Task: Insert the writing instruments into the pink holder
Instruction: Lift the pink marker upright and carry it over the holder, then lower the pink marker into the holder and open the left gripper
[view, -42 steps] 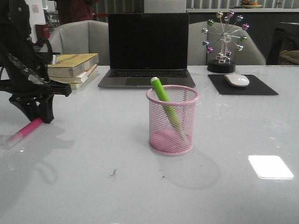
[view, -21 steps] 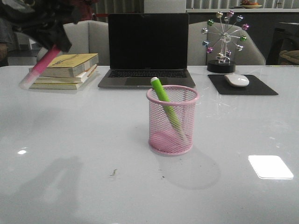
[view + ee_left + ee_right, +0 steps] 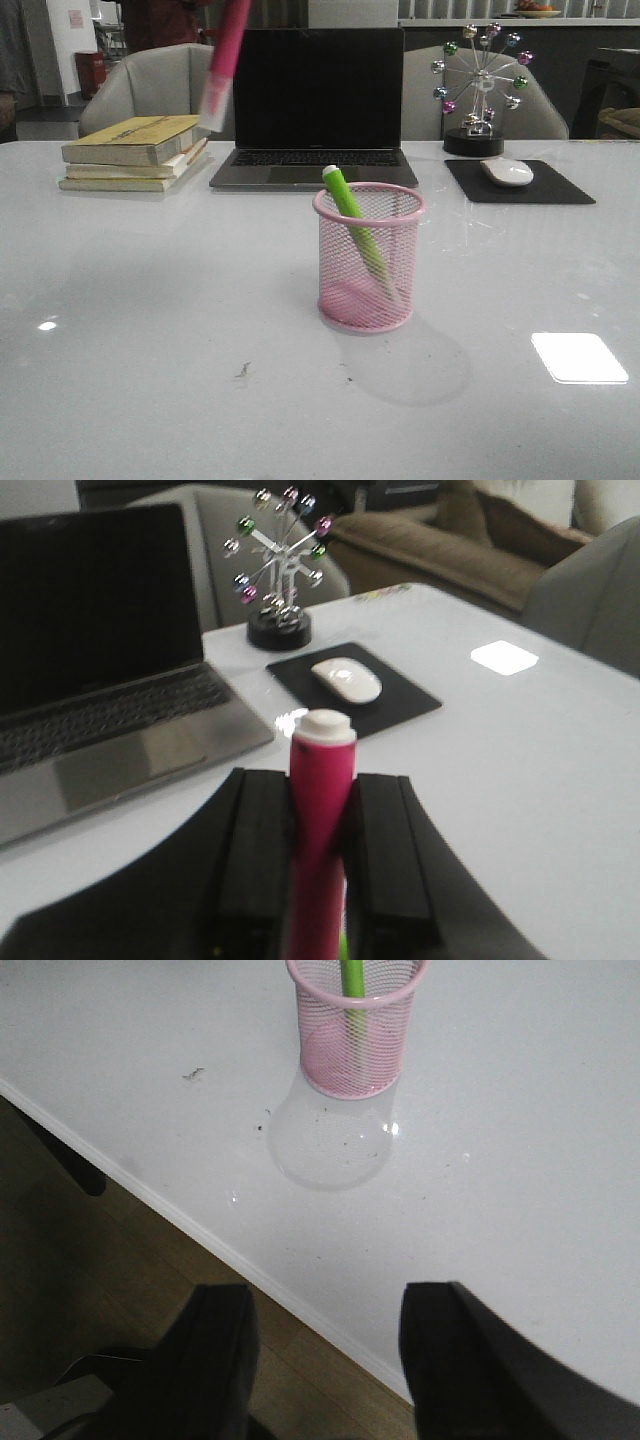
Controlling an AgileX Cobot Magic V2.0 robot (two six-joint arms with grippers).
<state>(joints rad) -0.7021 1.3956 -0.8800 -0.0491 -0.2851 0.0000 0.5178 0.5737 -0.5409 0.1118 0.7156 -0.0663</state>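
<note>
The pink holder stands upright mid-table with the lime green marker leaning inside it. High above the table, left of the holder, the pink marker hangs blurred with its translucent cap down. My left gripper is shut on the pink marker; in the front view the gripper itself is out of frame above. My right gripper is open and empty, over the table's near edge. The pink holder and the green marker lie ahead of it.
A dark laptop sits behind the holder, and a stack of books lies at the back left. At the back right are a white mouse on a black pad and a ferris-wheel ornament. Grey chairs stand behind the table.
The pink marker has been lifted off the table at the left and carried up and rightward. The left arm has risen out of the front view.
</note>
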